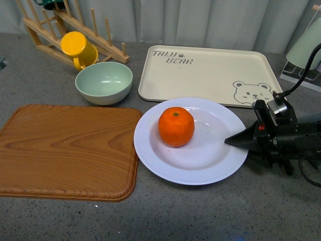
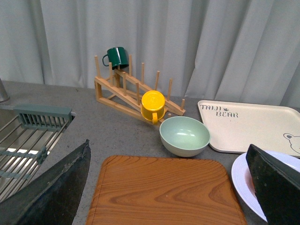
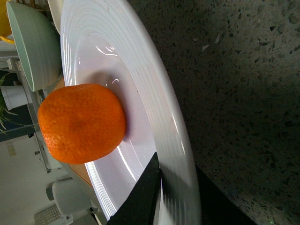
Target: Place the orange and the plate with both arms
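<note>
The orange sits in the middle of the pale ridged plate, which rests on the grey counter. My right gripper is shut on the plate's right rim, its black fingers pinching the rim edge. In the right wrist view the orange lies in the plate just beyond my gripper. My left gripper is open and empty above the wooden board; it does not show in the front view. The plate's edge shows beside its right finger.
A wooden cutting board lies left of the plate. A pale green bowl and a yellow mug on a wooden rack stand behind it. A cream bear-print tray lies behind the plate. A sink rack shows at far left.
</note>
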### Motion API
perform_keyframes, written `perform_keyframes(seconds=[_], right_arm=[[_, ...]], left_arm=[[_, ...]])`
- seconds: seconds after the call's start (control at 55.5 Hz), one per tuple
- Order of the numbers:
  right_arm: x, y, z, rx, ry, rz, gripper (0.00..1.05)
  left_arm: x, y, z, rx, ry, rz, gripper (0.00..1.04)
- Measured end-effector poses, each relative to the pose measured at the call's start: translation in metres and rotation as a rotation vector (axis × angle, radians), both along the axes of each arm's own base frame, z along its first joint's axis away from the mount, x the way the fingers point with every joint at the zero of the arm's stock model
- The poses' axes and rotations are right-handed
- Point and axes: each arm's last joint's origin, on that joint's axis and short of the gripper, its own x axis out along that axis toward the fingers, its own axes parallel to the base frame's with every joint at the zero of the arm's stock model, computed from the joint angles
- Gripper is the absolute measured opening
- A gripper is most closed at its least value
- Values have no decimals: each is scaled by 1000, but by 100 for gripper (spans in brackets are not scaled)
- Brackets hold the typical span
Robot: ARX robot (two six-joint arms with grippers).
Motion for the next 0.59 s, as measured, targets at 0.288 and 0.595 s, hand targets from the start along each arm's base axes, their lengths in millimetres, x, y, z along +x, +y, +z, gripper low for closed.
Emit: perform_keyframes(seconds=[0.288, 0.595], right_arm=[[-1, 0, 3, 24, -24, -14, 3], [-2, -4, 29, 149, -187, -87, 3]], left_arm=[[0, 0, 0, 0, 0, 0, 98], [0, 0, 0, 0, 0, 0, 98]])
